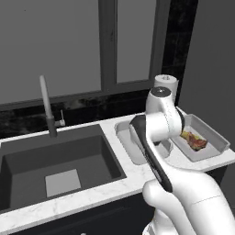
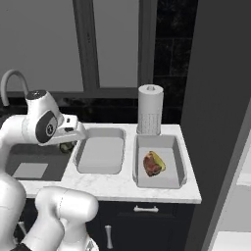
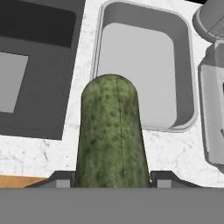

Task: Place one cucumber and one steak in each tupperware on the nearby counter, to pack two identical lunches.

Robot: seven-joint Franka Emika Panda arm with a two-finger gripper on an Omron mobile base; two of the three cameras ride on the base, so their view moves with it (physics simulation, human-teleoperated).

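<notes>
You have the dark green, bumpy cucumber (image 3: 111, 135) clamped between the end effector's (image 3: 111, 177) two dark fingertips (image 3: 164, 178), its rounded end pointing toward the near rim of the empty light grey rectangular tupperware (image 3: 144, 70). It hangs above the white marbled desk (image 3: 39, 151), between the dark sink basin (image 3: 35, 87) and that container. In the second grey tupperware (image 2: 174, 164), to the right, lie a reddish-brown steak (image 2: 151, 165) and a yellowish-green cucumber (image 2: 158, 158), touching. A white paper towel roll (image 2: 150, 109) stands behind it.
</notes>
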